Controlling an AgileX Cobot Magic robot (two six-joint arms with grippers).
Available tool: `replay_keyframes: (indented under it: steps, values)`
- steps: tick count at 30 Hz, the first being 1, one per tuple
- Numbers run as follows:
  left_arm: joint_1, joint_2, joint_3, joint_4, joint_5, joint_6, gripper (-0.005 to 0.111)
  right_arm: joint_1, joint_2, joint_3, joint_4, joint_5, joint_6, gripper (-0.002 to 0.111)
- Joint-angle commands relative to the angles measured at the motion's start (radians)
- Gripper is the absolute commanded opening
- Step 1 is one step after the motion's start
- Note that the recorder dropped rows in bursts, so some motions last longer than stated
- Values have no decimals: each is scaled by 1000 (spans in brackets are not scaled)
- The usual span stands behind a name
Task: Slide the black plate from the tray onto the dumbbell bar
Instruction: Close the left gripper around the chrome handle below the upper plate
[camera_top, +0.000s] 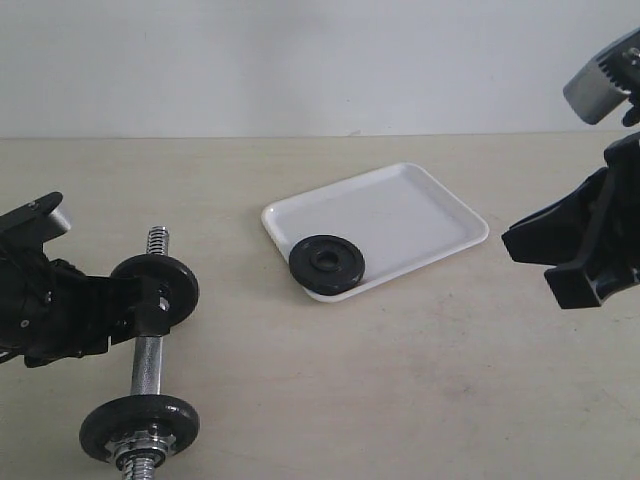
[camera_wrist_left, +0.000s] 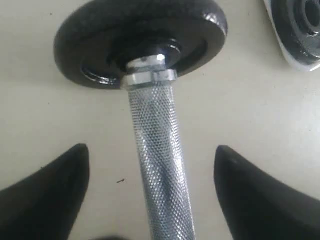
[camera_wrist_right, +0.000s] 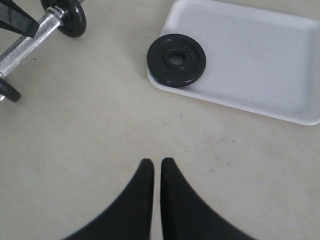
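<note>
The left hand (camera_wrist_left: 151, 148) gapes astride the dumbbell bar (camera_wrist_left: 161, 185), right hand (camera_wrist_right: 157, 162) closed.

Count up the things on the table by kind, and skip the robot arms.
Black weight discs: 3 (black plate, far bar disc, near bar disc)
White tray: 1
Dumbbell bar: 1
Total: 5

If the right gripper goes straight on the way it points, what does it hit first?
Probably the bare table, short of the black plate on the tray corner. The shut right gripper aims roughly that way; depth is unclear.
</note>
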Motion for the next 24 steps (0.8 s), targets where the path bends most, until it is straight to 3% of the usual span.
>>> replay_keyframes:
  steps: [1,14,20,24]
  values:
    - [-8,2,4,-7,-8,-7,65,-2,0,-7,-7,-2,-4,0]
    - [-12,2,4,-12,-40,4,65,-2,0,-7,-5,-2,-2,0]
    - [-112,76,4,-16,-105,4,65,-2,0,-7,-3,-4,-2,0]
    - [-129,126,4,-19,-136,1,65,-2,0,-7,-3,5,1,0]
